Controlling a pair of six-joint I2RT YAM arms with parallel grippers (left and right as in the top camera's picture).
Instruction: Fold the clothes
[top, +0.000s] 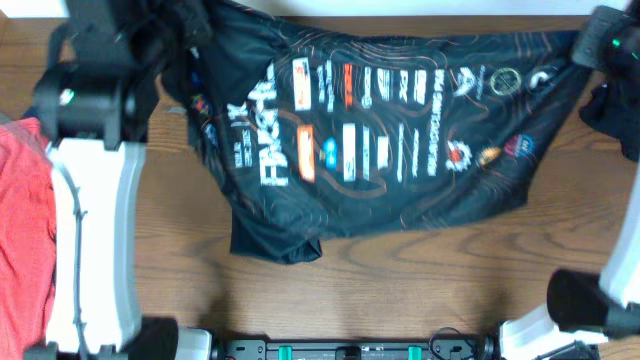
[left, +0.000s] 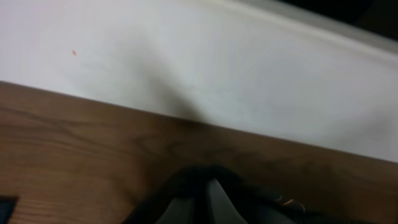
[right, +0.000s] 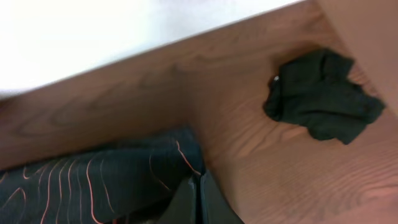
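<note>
Thin black jersey (top: 400, 205) — wavy orange contour lines — wood-grain table (top: 400, 290).

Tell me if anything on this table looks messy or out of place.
Yes. The black jersey is held up in the air between both grippers, with its near left corner hanging down. A small dark garment lies crumpled by itself to the right, and a red top sits bunched at the left edge of the table.
</note>
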